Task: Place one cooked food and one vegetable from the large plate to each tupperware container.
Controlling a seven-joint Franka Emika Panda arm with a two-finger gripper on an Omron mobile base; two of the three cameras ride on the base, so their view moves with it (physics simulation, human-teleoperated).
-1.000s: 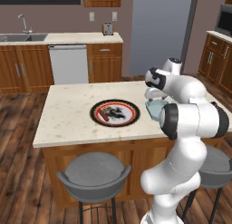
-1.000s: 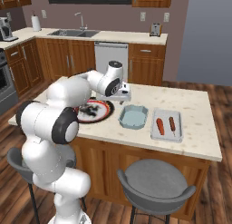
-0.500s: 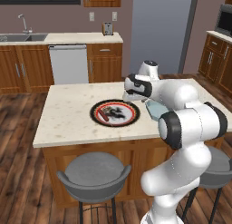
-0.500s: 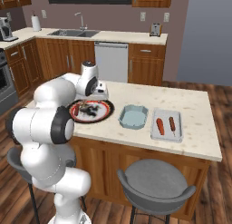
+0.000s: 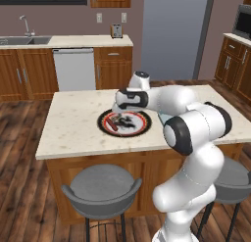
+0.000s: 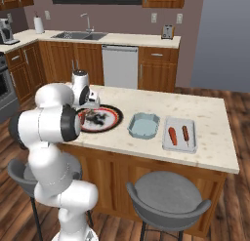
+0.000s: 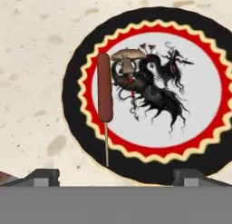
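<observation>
Over the large plate on the island counter hung the gripper, fingertips spread wide and holding nothing. On the plate lay a corn dog on a stick and — touching its upper end — a mushroom. Beside the plate sat 2 tupperware containers — the farther one held 2 foods.

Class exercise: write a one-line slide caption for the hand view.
Hand camera looks down on the large plate, holding a skewered sausage and a mushroom, with the gripper open above the plate's near rim.
</observation>
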